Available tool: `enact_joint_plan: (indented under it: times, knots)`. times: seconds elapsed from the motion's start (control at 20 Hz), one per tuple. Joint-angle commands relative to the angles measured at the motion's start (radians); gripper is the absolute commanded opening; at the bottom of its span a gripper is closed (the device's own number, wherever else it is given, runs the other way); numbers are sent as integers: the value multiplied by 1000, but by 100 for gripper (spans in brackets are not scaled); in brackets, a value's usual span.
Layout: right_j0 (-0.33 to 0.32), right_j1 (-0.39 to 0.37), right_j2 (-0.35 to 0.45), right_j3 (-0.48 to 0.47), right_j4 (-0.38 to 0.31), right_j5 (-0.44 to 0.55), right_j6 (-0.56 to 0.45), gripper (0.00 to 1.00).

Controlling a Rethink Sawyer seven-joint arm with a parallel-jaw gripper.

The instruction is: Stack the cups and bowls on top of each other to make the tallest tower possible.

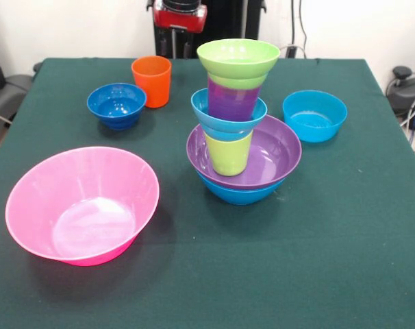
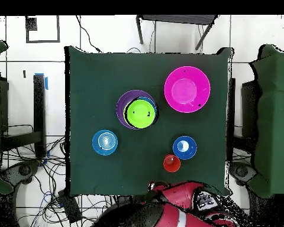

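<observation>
The tower stands mid-table: a blue bowl at the base, a purple bowl in it, then a lime green cup, a turquoise bowl, a purple cup and a lime green bowl on top. It also shows in the overhead view. An orange cup, a small dark blue bowl, a turquoise bowl and a huge pink bowl stand loose. The red arm is drawn back over its base.
The table has a dark green cloth. The robot's red and black gripper hangs at the far edge, just behind the orange cup. Chairs and cables lie around the table in the overhead view.
</observation>
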Motion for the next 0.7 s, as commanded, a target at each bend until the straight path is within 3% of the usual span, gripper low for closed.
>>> enact_joint_plan:
  times: [0.05, 0.4, 0.7]
  knots:
    - [75, 131, -60, -136, -47, -153, 56, 100]
    - [87, 95, -60, -129, -26, -113, 30, 100]
    - [24, 41, 17, -115, -29, -42, -3, 100]
